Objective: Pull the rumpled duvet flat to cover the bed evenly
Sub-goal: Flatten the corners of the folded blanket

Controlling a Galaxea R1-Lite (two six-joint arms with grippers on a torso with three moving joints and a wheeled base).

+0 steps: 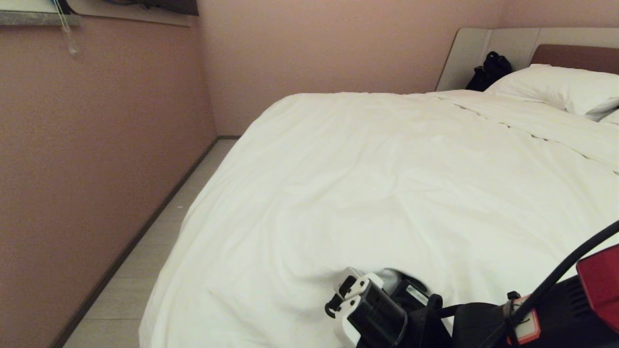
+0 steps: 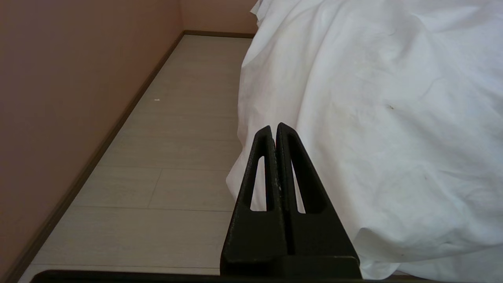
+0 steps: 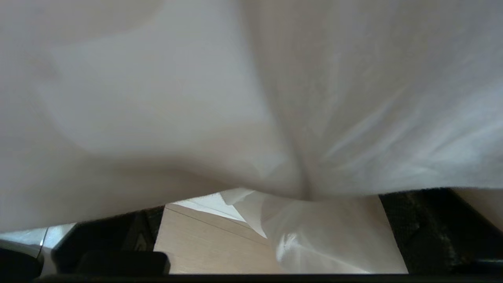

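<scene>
The white duvet (image 1: 387, 174) lies spread over the bed (image 1: 512, 43), with soft creases, and hangs over the near and left sides. My right arm's wrist (image 1: 372, 309) comes in at the bottom edge, and its fingers are hidden in a fold of the duvet's near edge. In the right wrist view my right gripper (image 3: 271, 208) is open. Its black fingers (image 3: 428, 232) stand wide apart, with the duvet (image 3: 251, 98) draped over and between them. My left gripper (image 2: 275, 127) is shut on nothing, low beside the duvet's hanging side (image 2: 373, 118).
A white pillow (image 1: 556, 87) and a black bag (image 1: 491, 70) sit at the headboard. A strip of pale floor (image 1: 159, 241) runs between the bed's left side and the pink wall (image 1: 96, 145). A tan surface (image 3: 204, 243) shows below the right gripper.
</scene>
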